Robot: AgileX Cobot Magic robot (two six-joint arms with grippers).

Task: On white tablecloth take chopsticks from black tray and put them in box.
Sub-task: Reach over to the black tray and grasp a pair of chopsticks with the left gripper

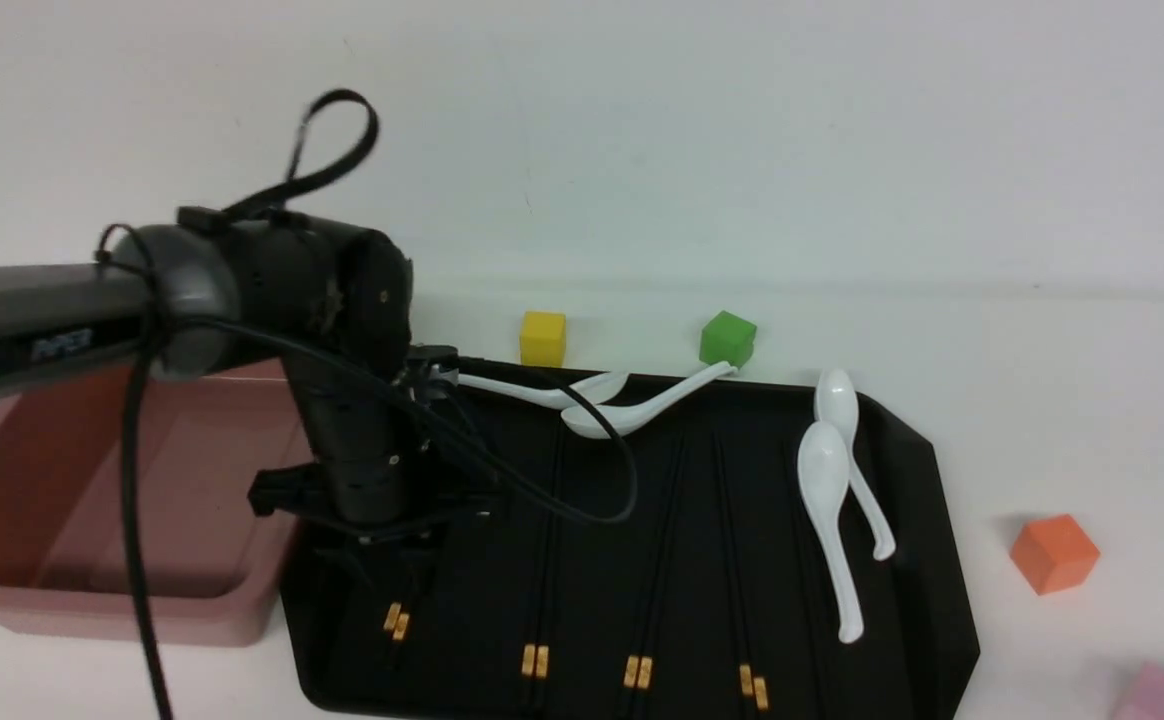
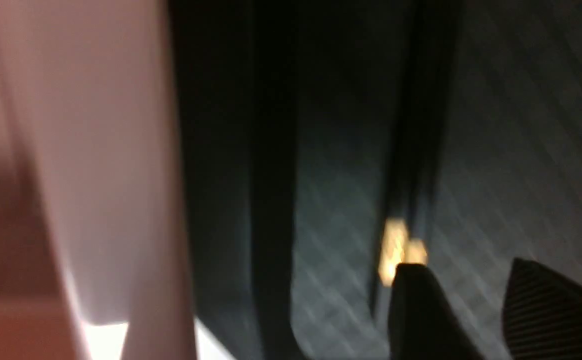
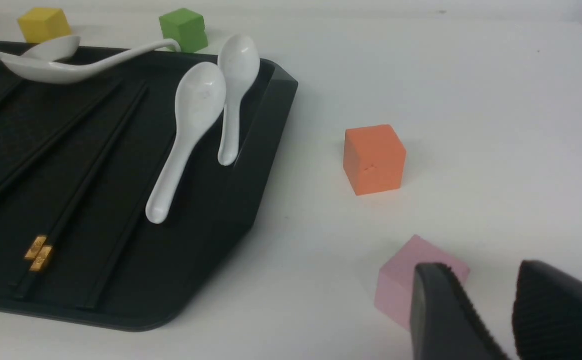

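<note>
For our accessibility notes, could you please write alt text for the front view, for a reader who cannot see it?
The left gripper hangs low over the leftmost of four pairs of chopsticks on the black tray, with the pink box to its left. Four white spoons share the tray; coloured cubes dot the white tablecloth.

The black tray (image 1: 937, 600), glossy and flat with cut corners and a low rim, lies on the white tablecloth (image 1: 1072, 400). Four pairs of chopsticks (image 1: 535, 660) lie flat inside the tray, side by side and roughly parallel. The sticks of each pair lie close together, with their yellow-gold bands toward the tray's near edge. The leftmost pair lies close to the tray's left rim, its far part hidden. The box (image 1: 142, 615), a deep dusty-pink bin with rounded corners, stands upright just beside the tray's left edge.
</note>
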